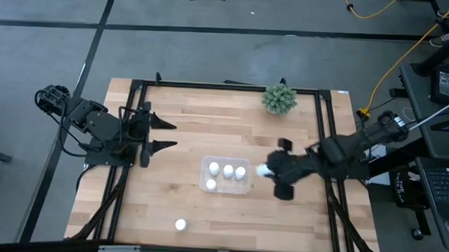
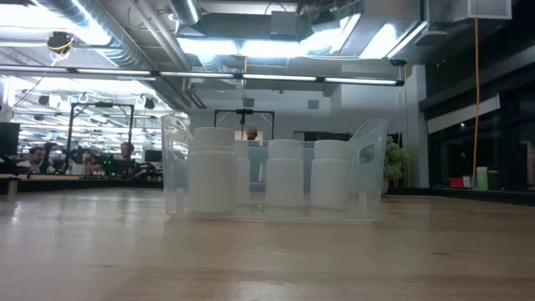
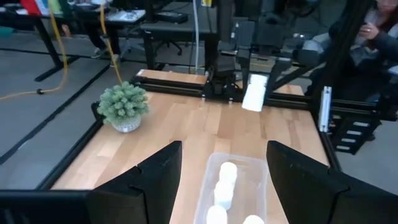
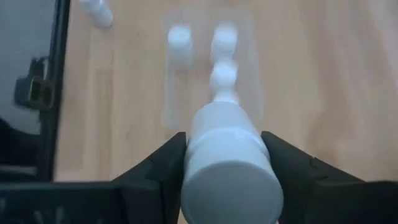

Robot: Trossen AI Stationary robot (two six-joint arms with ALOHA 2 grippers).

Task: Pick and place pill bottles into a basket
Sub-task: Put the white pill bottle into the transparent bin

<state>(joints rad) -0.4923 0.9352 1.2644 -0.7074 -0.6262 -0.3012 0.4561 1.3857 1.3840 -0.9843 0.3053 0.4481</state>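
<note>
Four bottles (image 1: pixel 227 171) already stand in the basket (image 1: pixel 205 164), three in one row and one in front of them; the low view shows them upright inside its clear walls. A fifth bottle (image 4: pixel 229 163) is clenched between the fingers of the right hand (image 1: pixel 271 172), cap toward the wrist camera. That hand hangs above the tabletop (image 1: pixel 173 102), just beside the basket's near end, so the basket and the four bottles lie straight ahead of its fingertips. The carried bottle is not yet over the basket.

A sixth bottle (image 1: pixel 180 225) stands alone on the tabletop, well beyond the basket from the right hand and off to one side.

The left hand (image 1: pixel 160 134) waits at its own edge of the tabletop with its fingers spread and nothing between them; the basket lies ahead of it, some way off.

By my count the job is about two thirds done: the held bottle needs setting in, then the lone one needs fetching. The basket seems to have room for both.
</note>
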